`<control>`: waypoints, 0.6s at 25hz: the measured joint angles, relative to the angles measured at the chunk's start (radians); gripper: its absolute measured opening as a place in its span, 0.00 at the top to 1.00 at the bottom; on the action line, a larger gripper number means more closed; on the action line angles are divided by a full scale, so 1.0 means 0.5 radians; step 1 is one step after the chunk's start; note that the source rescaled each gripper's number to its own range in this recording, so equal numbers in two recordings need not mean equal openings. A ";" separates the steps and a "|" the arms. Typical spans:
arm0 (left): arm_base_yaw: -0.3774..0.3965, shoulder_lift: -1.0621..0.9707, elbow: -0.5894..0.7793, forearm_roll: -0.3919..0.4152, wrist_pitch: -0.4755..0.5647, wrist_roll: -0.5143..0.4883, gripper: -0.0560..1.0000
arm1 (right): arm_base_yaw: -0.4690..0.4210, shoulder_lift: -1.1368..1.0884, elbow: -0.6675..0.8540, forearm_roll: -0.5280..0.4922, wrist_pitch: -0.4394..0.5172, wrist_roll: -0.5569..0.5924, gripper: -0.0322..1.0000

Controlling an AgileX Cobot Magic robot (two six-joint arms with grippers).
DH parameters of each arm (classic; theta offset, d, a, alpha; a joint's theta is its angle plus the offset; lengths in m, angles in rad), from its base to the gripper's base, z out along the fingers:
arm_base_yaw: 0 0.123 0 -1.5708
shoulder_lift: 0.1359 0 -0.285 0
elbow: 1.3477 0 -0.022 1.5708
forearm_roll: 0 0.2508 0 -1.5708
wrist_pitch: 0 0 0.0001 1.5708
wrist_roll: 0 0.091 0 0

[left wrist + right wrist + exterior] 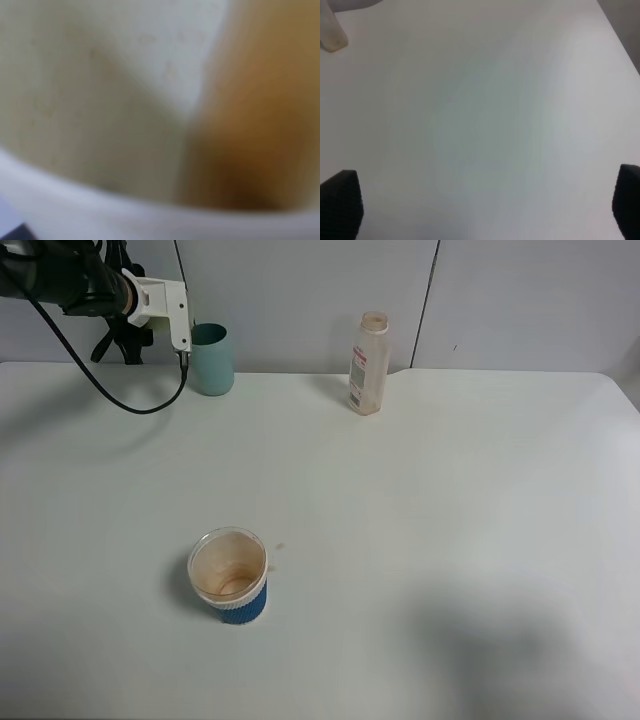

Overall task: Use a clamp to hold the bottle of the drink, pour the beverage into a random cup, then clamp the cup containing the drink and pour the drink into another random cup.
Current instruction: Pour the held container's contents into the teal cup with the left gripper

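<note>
Bright even light, soft shadows on white table (450, 540), left wrist view wholly blurred

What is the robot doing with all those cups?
It is pouring tea-coloured drink from cup to cup. The left arm is up at the table's far left, by the teal cup. Its wrist camera looks into a pale cup with brown drink tipped to one side. The bottle stands at the back. The blue-sleeved cup waits untouched. The right gripper hangs open over bare table.
</note>
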 joint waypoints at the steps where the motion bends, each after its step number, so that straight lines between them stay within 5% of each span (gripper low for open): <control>1: 0.003 0.004 -0.003 0.010 -0.003 0.000 0.93 | 0.000 0.000 0.000 0.000 0.000 0.000 0.00; 15: 0.002 0.006 -0.019 0.113 0.008 0.000 0.93 | 0.000 0.000 0.000 0.000 0.000 0.001 0.00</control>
